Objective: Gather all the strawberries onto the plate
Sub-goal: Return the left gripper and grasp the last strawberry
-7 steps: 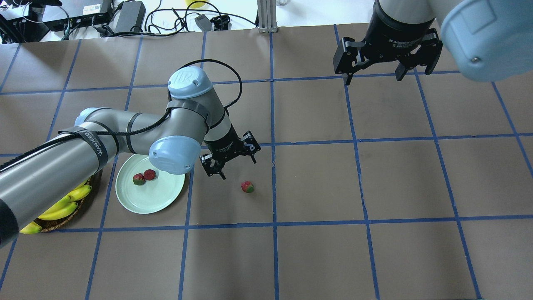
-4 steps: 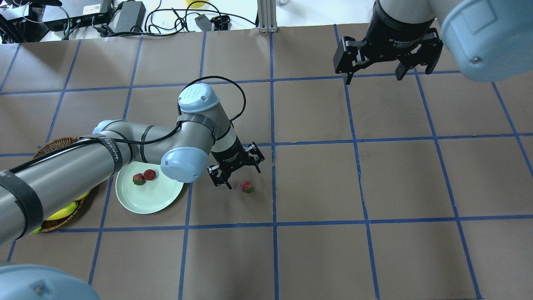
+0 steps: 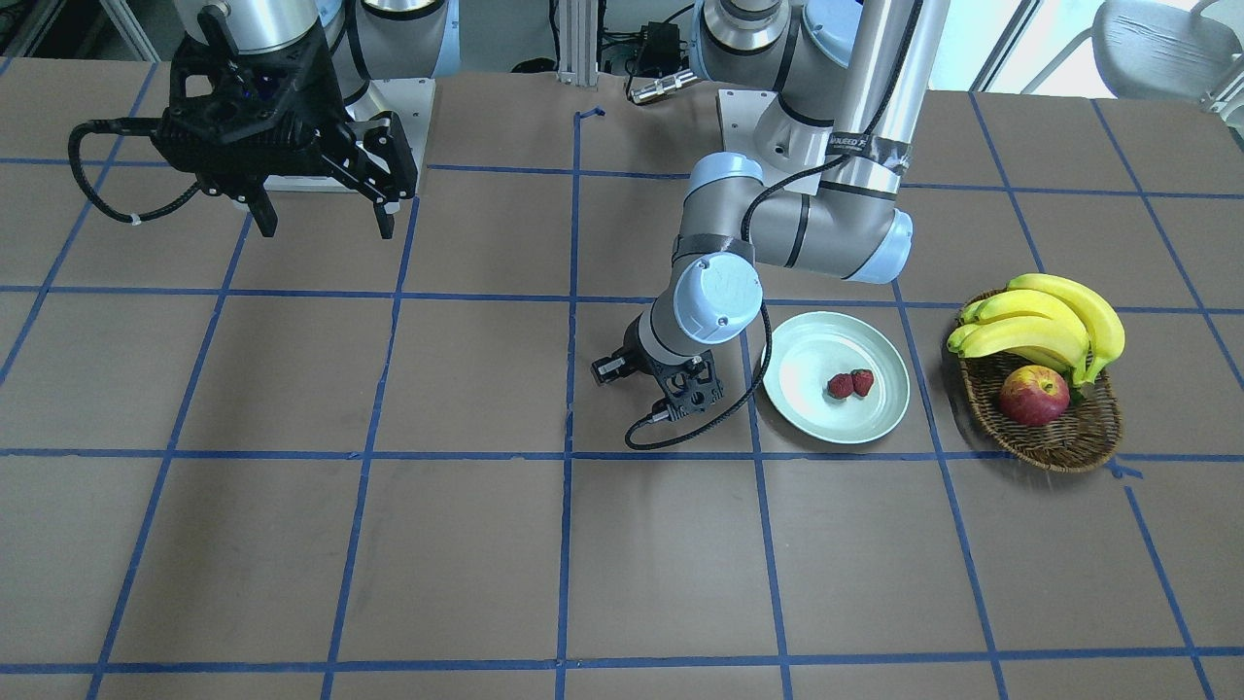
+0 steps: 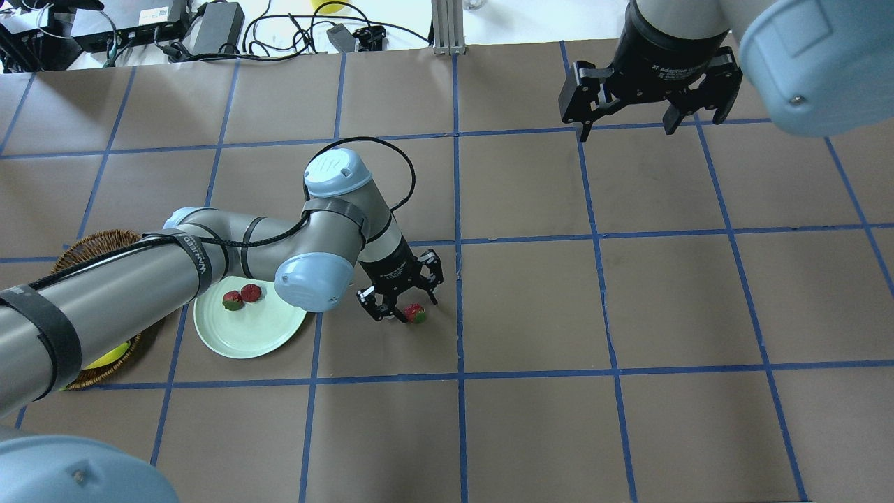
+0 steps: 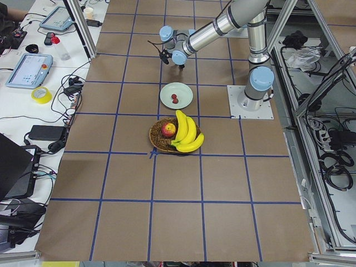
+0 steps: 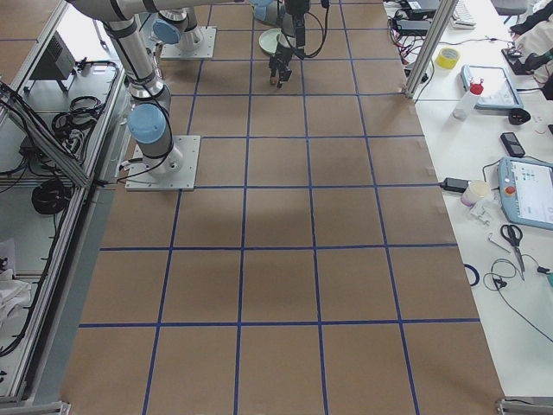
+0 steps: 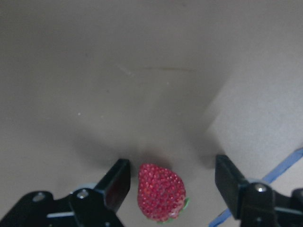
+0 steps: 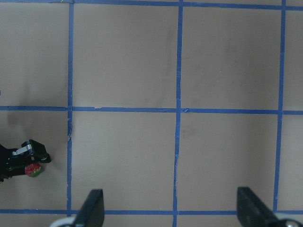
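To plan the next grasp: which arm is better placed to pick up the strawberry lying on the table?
Left. The left gripper is open and low around the strawberry, one finger on each side, and the plate lies close by. The right gripper hangs open far across the table.

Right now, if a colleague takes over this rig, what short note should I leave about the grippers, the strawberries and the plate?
Left gripper: open, low over the table, one finger on each side of the third strawberry; not yet closed on it.
Right gripper: open, empty, raised far from the work.
Done: two strawberries lie in the plate.
Left to do: close on the third strawberry, which lies on the table beside the plate, carry it over the plate and release it.
The basket with bananas and an apple is not part of the job.
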You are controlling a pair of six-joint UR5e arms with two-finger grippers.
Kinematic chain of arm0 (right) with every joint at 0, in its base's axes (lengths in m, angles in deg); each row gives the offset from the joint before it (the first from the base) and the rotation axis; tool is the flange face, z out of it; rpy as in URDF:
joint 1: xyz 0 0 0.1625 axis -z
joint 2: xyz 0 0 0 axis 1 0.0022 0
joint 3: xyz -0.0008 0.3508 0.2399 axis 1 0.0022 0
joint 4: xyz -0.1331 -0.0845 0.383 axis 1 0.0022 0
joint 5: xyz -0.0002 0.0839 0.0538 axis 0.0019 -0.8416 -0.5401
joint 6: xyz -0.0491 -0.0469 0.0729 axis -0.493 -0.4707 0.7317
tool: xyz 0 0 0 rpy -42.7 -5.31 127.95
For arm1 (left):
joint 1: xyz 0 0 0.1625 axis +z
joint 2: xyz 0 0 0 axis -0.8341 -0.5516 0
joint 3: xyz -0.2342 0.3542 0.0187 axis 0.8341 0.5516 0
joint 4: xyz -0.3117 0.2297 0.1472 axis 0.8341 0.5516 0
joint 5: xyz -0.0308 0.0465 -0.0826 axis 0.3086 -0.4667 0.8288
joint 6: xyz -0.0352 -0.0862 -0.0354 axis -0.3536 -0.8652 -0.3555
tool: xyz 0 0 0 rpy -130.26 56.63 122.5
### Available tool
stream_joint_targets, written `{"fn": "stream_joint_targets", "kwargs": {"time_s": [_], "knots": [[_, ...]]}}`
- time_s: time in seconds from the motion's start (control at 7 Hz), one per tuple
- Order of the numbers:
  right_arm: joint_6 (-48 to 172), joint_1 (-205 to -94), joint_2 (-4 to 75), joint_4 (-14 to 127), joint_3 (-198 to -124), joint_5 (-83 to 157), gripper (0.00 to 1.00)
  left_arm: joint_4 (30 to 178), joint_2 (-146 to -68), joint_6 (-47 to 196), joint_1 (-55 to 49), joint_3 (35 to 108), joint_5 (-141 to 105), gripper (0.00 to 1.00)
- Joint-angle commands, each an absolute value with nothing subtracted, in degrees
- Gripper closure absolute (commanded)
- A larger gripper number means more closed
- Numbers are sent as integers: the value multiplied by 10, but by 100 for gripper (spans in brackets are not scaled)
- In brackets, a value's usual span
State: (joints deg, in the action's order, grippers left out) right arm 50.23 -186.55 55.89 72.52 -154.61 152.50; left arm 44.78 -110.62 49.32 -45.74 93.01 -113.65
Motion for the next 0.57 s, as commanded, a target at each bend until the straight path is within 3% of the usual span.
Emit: {"fn": "stream_joint_targets", "kwargs": {"time_s": [0.0,0.43], "knots": [[502,-1866,559,724,-1546,1525,0,450,-1100,492,-460,931,-1137,100],[502,-1866,559,724,-1546,1525,0,449,-1082,502,-455,915,-1153,100]]}}
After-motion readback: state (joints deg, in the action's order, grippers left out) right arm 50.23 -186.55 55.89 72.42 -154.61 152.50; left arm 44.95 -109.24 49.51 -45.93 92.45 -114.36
